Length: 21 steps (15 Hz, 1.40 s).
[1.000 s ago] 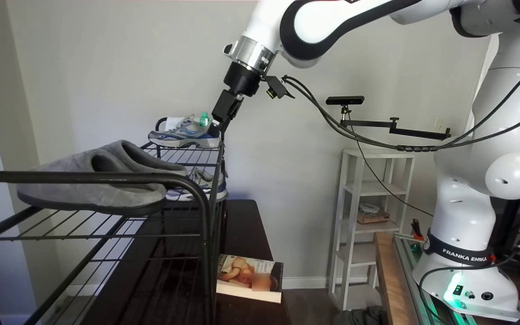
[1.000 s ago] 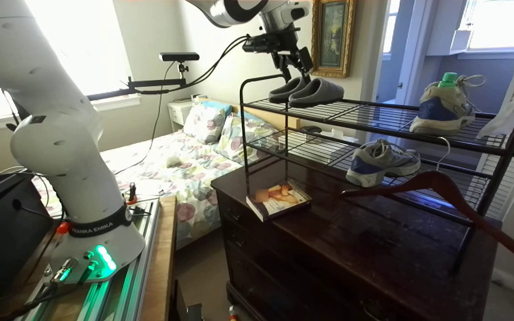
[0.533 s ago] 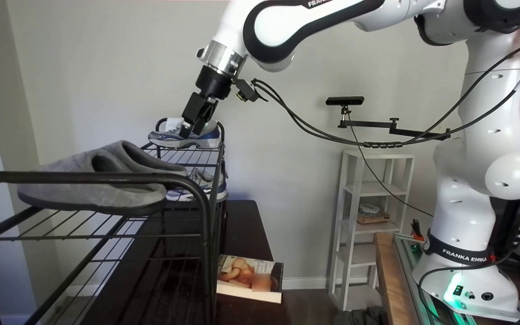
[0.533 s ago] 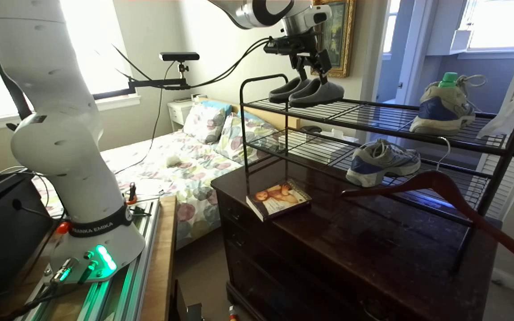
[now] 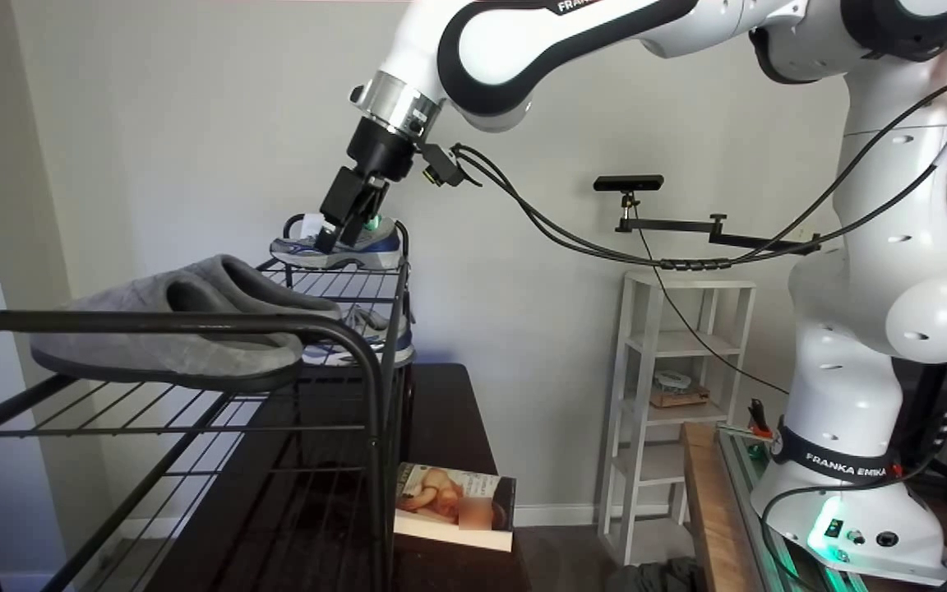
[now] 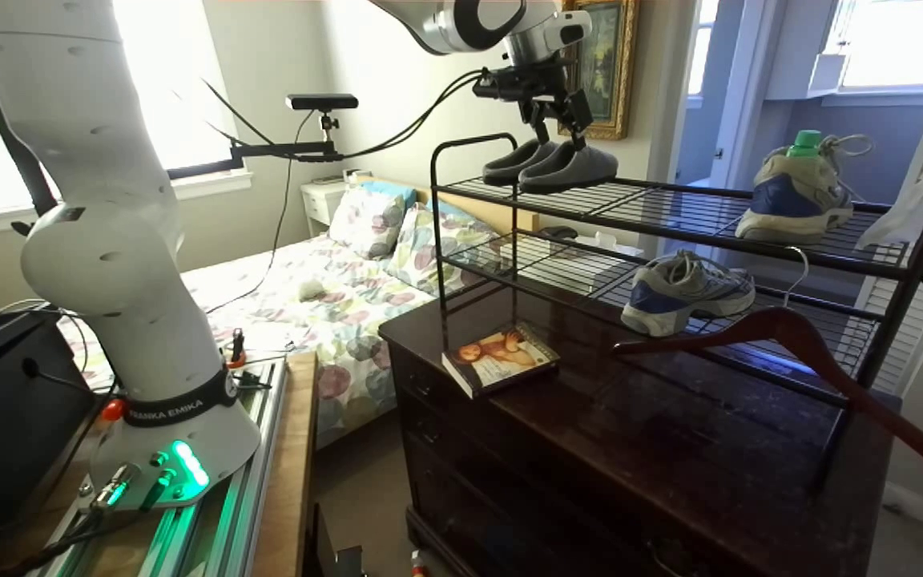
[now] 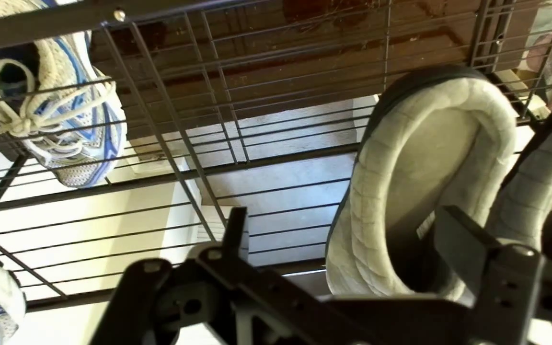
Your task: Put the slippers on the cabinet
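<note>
Two grey slippers lie side by side on the top tier of the wire rack: the nearer and farther in an exterior view; the right and left in an exterior view. In the wrist view one slipper shows nearly whole; the other is cut off at the right edge. My gripper is open and empty above the slippers. One finger overlaps the slipper's opening, the other is beside it; contact cannot be told. The dark brown cabinet stands under the rack.
The black wire rack stands on the cabinet. Sneakers sit on its upper and lower tiers. A book lies on the cabinet and a wooden hanger is in front of it in an exterior view. A white shelf unit stands behind.
My gripper has moved across over the slippers, leftward in an exterior view and rightward in an exterior view, then hardly moved in the last half second. The slippers have not moved.
</note>
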Motion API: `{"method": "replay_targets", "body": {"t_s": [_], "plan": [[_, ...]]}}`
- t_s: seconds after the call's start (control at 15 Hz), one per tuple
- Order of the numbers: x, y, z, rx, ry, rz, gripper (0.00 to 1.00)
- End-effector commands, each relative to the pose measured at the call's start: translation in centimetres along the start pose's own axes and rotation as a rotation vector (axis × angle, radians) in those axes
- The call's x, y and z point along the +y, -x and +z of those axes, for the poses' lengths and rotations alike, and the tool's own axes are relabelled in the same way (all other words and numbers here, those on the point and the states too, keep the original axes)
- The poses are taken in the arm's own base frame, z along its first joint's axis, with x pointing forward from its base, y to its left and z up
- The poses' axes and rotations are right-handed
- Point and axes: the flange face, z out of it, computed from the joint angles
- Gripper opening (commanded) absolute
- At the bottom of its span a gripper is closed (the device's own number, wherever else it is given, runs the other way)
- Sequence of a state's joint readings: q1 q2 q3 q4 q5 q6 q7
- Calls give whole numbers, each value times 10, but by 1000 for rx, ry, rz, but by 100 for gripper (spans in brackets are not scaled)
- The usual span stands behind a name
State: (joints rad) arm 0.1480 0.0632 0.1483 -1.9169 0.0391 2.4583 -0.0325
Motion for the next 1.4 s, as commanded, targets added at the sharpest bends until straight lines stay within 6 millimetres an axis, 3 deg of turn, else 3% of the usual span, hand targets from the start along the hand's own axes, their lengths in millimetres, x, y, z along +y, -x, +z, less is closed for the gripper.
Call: {"method": "replay_targets", "body": {"t_s": [0.0, 0.27, 0.8, 1.13, 1.2, 1.27, 1.33], "plan": [[-39, -16, 14, 57, -24, -25, 100], [-79, -28, 34, 73, -47, -62, 100], [-110, -50, 84, 43, -33, -106, 100], [-138, -57, 100, 66, 34, -133, 100], [-140, -59, 103, 63, 45, -130, 96], [-141, -60, 105, 60, 56, -125, 74], [-138, -62, 109, 56, 62, -111, 71]]}}
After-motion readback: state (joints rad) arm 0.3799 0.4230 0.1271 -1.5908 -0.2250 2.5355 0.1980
